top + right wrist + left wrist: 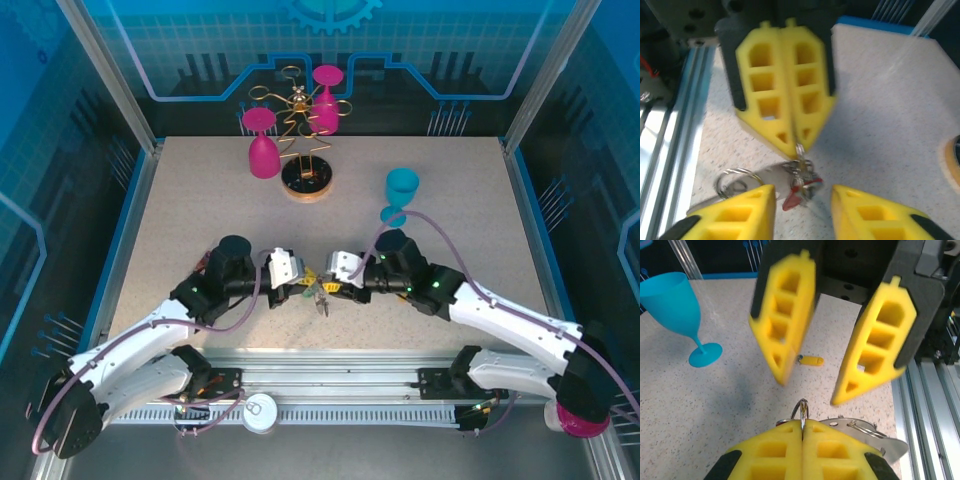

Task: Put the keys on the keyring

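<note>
My left gripper (802, 427) is shut on a small ring (802, 412) of the keyring, whose grey metal body (875, 437) lies just right of the fingers. In the right wrist view the left gripper (795, 142) pinches that ring (800, 150) from above. The keyring body (765, 177) and a blurred red key (795, 197) hang at the ring cluster below it. My right gripper (802, 210) stands open around that cluster, touching nothing. A yellow-orange key (811, 360) lies on the table beneath the open right gripper (812, 385). From above, both grippers meet at the keyring (320, 300).
A blue goblet (402, 190) stands behind the right arm. A wire rack on a wooden base (307, 180) with pink goblets (263, 145) stands at the back. The metal rail (330, 380) runs along the near table edge, and a pink cup (580, 422) sits at the lower right.
</note>
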`<move>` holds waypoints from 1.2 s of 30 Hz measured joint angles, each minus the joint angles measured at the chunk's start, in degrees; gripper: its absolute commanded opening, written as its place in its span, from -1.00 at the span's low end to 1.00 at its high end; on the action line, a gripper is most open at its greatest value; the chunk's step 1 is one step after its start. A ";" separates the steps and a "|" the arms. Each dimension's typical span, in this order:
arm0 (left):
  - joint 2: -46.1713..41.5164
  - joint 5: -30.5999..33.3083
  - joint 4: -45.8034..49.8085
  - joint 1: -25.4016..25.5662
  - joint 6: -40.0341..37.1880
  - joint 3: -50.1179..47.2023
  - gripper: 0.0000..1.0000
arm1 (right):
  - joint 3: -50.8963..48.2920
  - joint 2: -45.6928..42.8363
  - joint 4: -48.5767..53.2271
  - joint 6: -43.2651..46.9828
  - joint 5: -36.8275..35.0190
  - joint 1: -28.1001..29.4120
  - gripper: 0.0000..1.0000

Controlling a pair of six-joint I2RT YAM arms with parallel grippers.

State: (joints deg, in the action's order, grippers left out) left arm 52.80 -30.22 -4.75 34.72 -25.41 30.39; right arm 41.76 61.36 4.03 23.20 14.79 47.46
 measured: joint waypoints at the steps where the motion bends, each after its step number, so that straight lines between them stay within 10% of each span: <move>1: -0.15 0.02 -1.84 0.00 1.16 -1.27 -1.00 | -1.79 -1.16 -2.12 -0.63 -0.11 -0.66 -0.20; 20: 1.68 0.24 -16.20 0.00 8.96 -7.72 -1.00 | -14.80 -6.67 -17.40 8.48 -12.92 4.74 -0.24; 36: 1.68 -1.62 -16.63 0.00 8.81 -7.76 -1.00 | -12.76 0.83 -20.68 9.03 -9.35 5.05 -0.51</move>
State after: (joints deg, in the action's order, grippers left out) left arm 54.48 -31.83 -21.39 34.72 -16.60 22.63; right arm 28.99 62.19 -16.64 32.23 5.43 52.51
